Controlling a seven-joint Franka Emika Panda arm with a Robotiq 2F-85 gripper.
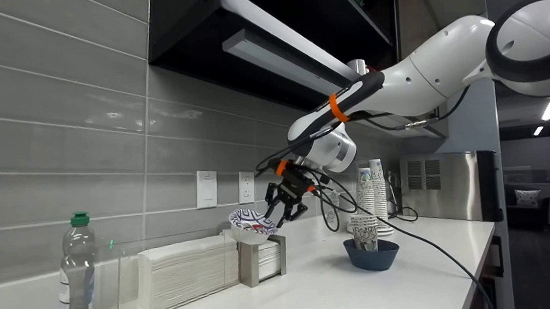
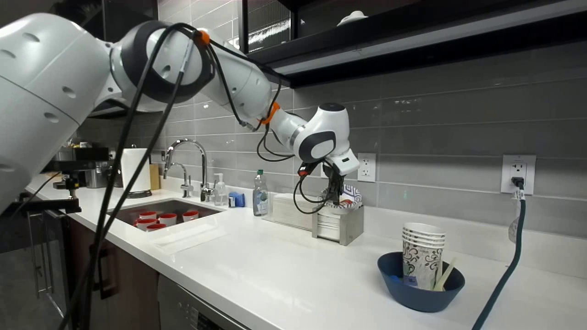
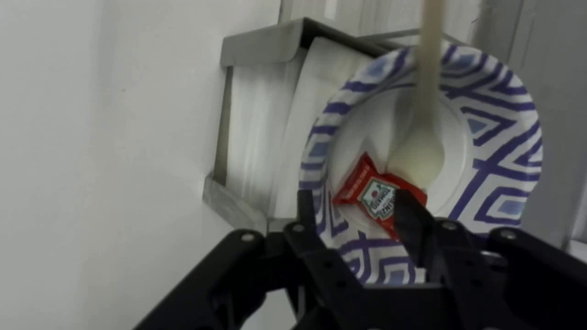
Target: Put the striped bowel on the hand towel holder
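Note:
The striped bowl (image 3: 500, 183), white with blue-purple bands, rests on top of the metal hand towel holder (image 3: 263, 48). In both exterior views the bowl (image 1: 248, 218) (image 2: 352, 195) looks tilted on the holder (image 1: 249, 264) (image 2: 352, 225), its inside facing outward. A red ketchup packet (image 3: 362, 183) and a pale spoon (image 3: 419, 158) lie in it. My gripper (image 3: 355, 197) is open at the bowl's near edge. One finger is just outside the rim, the other over the inside. In both exterior views the gripper (image 1: 274, 221) (image 2: 337, 195) is at the bowl; cables partly hide it. Contact cannot be told.
A clear box of paper towels (image 1: 191, 269) and a green-capped bottle (image 1: 75, 283) stand along the wall. A blue bowl with paper cups (image 1: 372, 260) is on the counter (image 2: 275, 275). Cup stacks (image 1: 378, 190) stand behind. A dark cabinet (image 1: 186, 29) hangs above.

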